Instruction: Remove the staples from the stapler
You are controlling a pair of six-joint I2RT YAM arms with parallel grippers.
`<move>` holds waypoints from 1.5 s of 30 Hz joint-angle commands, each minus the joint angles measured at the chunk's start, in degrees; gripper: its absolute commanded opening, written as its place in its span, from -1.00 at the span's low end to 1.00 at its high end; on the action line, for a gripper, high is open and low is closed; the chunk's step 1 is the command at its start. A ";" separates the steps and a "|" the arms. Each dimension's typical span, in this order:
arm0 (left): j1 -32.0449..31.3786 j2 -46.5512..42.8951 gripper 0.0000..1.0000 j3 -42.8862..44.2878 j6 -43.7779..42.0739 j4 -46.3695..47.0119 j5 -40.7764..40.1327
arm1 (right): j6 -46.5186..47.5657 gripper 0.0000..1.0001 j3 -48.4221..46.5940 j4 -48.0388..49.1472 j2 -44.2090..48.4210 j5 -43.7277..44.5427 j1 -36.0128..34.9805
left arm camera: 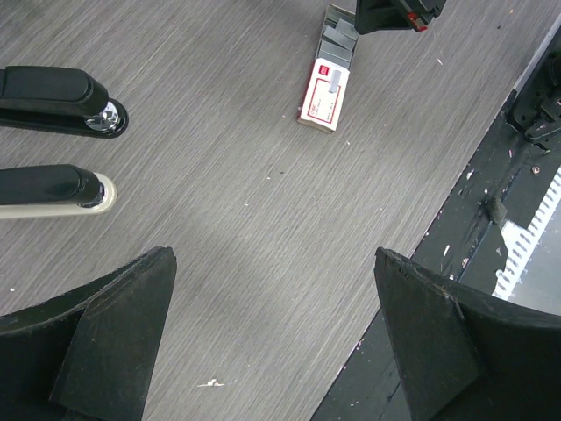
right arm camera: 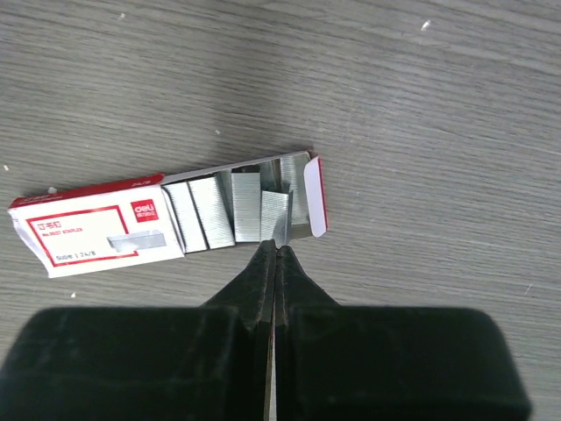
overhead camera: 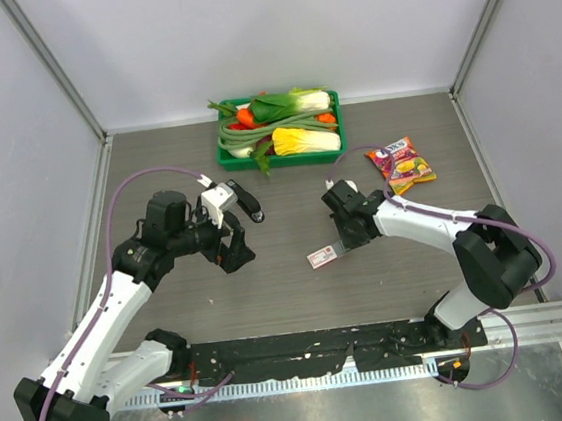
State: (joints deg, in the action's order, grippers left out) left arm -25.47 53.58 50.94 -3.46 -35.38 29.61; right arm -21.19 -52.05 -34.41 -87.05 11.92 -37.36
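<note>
Staples (right arm camera: 219, 215), silver-grey metal strips, sit in the opened red-and-white printed box (right arm camera: 96, 230). Your right gripper (right arm camera: 276, 253) is pinched together at 1 strip's edge. Your left gripper (left arm camera: 273, 263) gapes wide near the black stapler (left arm camera: 53, 96).

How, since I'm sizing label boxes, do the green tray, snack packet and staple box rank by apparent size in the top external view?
Largest to smallest:
1. green tray, clearly the biggest
2. snack packet
3. staple box, the smallest
All three lie at similar depth, so nearness does not blur the order.
</note>
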 commanded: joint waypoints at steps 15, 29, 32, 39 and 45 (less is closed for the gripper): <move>0.16 -0.85 1.00 0.83 0.30 2.42 1.42 | -0.25 -0.99 1.34 4.27 -1.37 0.82 2.21; 0.16 -1.20 1.00 0.57 0.39 2.24 1.86 | -0.69 -0.99 0.72 4.35 0.04 1.17 2.30; 0.16 -1.29 1.00 0.57 0.56 2.24 1.95 | -0.61 -0.99 1.34 5.40 -1.28 0.73 2.30; 0.16 -1.20 1.00 0.22 -0.14 1.89 1.77 | -1.22 -0.98 1.34 4.18 0.11 0.12 2.30; 0.07 0.03 1.00 0.74 -3.64 1.10 2.30 | -2.01 -0.97 -2.87 -0.30 7.22 -1.81 2.38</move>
State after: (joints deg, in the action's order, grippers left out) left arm -25.47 53.45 50.94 -3.75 -35.40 30.09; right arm -21.61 -50.92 -32.42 -86.59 11.33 -35.22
